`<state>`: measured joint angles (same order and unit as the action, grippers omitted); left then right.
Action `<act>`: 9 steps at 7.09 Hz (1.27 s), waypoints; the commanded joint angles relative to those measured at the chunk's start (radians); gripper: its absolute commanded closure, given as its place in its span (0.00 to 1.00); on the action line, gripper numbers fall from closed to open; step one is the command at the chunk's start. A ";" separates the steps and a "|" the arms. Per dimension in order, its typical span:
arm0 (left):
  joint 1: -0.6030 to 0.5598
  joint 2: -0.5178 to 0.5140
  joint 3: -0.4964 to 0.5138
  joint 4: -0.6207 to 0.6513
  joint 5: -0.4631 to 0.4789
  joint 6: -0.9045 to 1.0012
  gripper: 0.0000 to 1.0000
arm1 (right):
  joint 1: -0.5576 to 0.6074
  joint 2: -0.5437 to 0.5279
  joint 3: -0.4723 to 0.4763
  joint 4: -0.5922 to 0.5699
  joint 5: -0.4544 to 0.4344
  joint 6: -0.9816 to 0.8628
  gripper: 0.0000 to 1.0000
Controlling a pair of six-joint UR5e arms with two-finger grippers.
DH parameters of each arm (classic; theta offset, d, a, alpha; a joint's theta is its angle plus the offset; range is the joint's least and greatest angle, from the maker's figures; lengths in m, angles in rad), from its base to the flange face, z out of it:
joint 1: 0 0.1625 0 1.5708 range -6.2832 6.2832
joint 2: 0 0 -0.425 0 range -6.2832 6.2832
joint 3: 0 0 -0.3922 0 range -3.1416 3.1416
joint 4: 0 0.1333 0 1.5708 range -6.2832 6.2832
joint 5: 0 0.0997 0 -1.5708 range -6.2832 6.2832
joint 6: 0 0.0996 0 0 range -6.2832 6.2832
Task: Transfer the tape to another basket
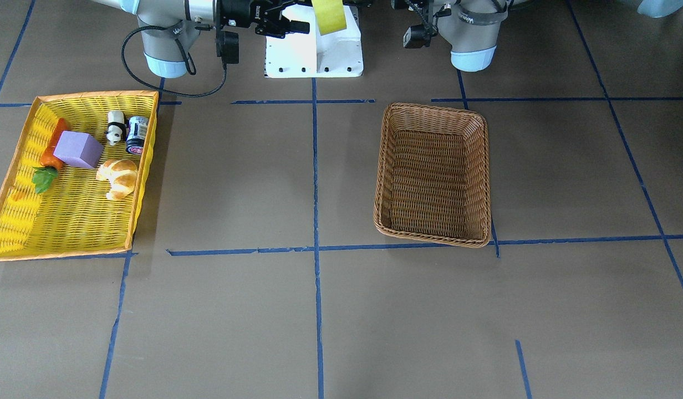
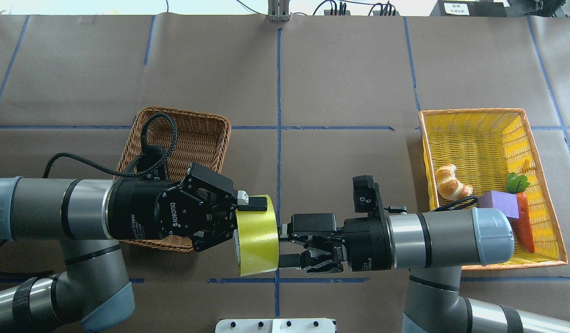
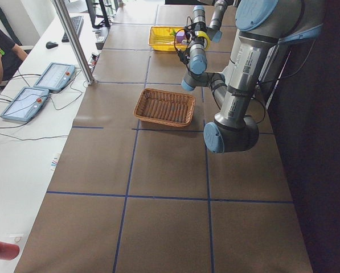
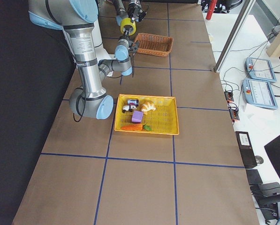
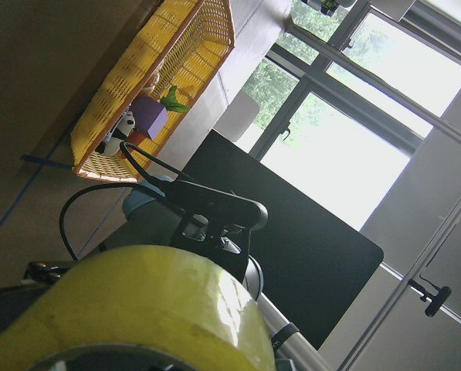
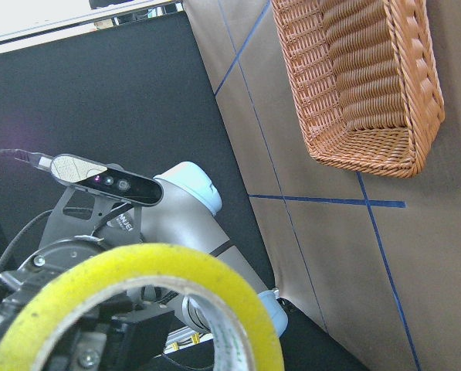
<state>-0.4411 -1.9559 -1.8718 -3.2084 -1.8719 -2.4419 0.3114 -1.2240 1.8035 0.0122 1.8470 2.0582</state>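
Tape: the yellow-green roll hangs in the air between the two claws, close to the robot's base. It stands on edge with its open faces turned toward the arms, and it is in neither basket.
Left claw: the left gripper is pinching the roll, with one finger lying along the roll's outer band. I can't see the other finger.
Right claw: the right gripper has its fingers spread. Their tips are right at the roll's other face, and from across the table they look just shy of it.
Brown basket: the brown basket sits on the table under and behind the left wrist, with nothing showing inside it.
Yellow basket: the yellow basket sits well apart on the robot's right. It holds a croissant, a purple block, a carrot, a panda figure and a small can.
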 commanded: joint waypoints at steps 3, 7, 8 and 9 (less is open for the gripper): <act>-0.196 0.046 0.008 0.027 -0.170 0.030 0.95 | 0.030 -0.018 0.002 0.003 -0.024 -0.032 0.00; -0.337 0.043 0.016 0.486 -0.406 0.273 0.95 | 0.291 -0.061 0.033 -0.269 0.136 -0.105 0.00; -0.335 0.043 0.002 0.627 -0.406 0.367 0.95 | 0.366 -0.060 0.063 -0.408 0.225 -0.136 0.00; -0.326 0.041 -0.003 0.769 -0.408 0.461 0.95 | 0.412 -0.045 0.094 -0.566 0.292 -0.209 0.00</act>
<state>-0.7720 -1.9135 -1.8671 -2.6006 -2.2746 -2.0886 0.6562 -1.2800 1.8643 -0.3827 2.0530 1.9121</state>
